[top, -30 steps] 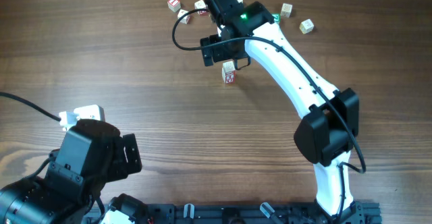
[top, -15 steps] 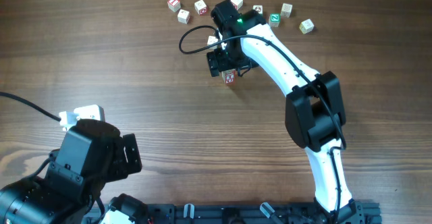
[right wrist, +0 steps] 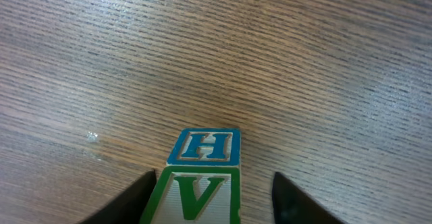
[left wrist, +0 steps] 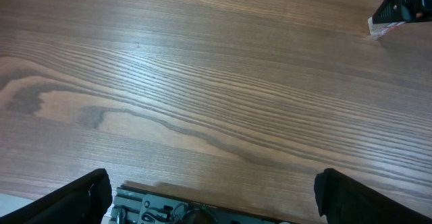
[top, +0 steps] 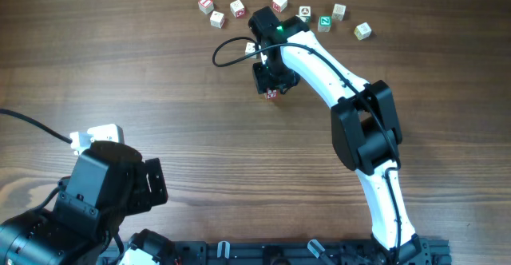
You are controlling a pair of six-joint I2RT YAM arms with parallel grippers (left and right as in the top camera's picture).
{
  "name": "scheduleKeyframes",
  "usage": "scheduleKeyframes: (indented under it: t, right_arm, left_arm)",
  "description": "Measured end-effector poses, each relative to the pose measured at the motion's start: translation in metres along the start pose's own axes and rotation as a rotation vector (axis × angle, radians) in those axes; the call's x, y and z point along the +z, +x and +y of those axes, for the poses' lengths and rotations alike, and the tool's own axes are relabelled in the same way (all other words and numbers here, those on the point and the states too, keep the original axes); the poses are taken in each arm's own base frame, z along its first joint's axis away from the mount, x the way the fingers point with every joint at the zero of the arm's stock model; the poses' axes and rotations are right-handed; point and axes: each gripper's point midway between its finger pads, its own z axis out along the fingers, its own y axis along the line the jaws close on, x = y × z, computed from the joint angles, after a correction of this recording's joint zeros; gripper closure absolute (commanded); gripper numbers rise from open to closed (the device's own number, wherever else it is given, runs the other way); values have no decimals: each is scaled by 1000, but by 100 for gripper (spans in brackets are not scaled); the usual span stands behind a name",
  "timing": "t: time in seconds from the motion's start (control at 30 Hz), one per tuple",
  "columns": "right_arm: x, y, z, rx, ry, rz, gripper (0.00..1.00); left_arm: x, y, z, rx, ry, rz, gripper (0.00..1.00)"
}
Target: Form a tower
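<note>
Wooden worktop (top: 160, 73) fills every view. At the left, the left fingers (left wrist: 214, 196) stand wide apart above it, holding nothing. Near the middle the tower (top: 272, 95) stands upright under the right fingers (top: 272, 86). These are partly apart, one on each side of the top cube, with a gap at one side. Loose cubes (top: 237, 8) lie in a row behind.

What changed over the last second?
Right gripper lowered over the tower, hiding all but its base; its fingers now flank the top cube, with a gap at one side, so no grip shown. Left arm, tower and loose cubes unmoved.
</note>
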Motion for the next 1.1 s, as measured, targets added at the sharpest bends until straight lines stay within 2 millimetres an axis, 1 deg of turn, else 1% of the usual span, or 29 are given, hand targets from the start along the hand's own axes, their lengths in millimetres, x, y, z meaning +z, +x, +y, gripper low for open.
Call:
scheduleKeyframes:
  t: [0.07,0.2,0.4,0.5,0.57,0.67,0.83,0.9,0.97,1.1]
  right_arm:
    - [0,0,0,14,0,0,59]
    - [0,0,0,50,0,0,65]
    - [0,0,1,110,0,1,66]
    - [0,1,5,148,-1,1,66]
    - [1,1,14,173,-5,-8,66]
    - [1,3,20,221,10,-13,66]
    - [1,-2,11,313,64,-50,65]
    - [1,-5,10,317,70,-64,55]
    - [1,-5,10,318,74,-66,54]
    - [1,-5,10,302,69,-63,55]
  left_arm:
    - [0,0,0,0,0,0,0]
    - [0,0,0,0,0,0,0]
    - [0,0,0,0,0,0,0]
    - [0,0,0,0,0,0,0]
    - [0,0,0,0,0,0,0]
    - [0,0,0,0,0,0,0]
    - [0,0,0,0,0,0,0]
    - [0,0,0,0,0,0,0]
    - [0,0,0,0,0,0,0]
    - [0,0,0,0,0,0,0]
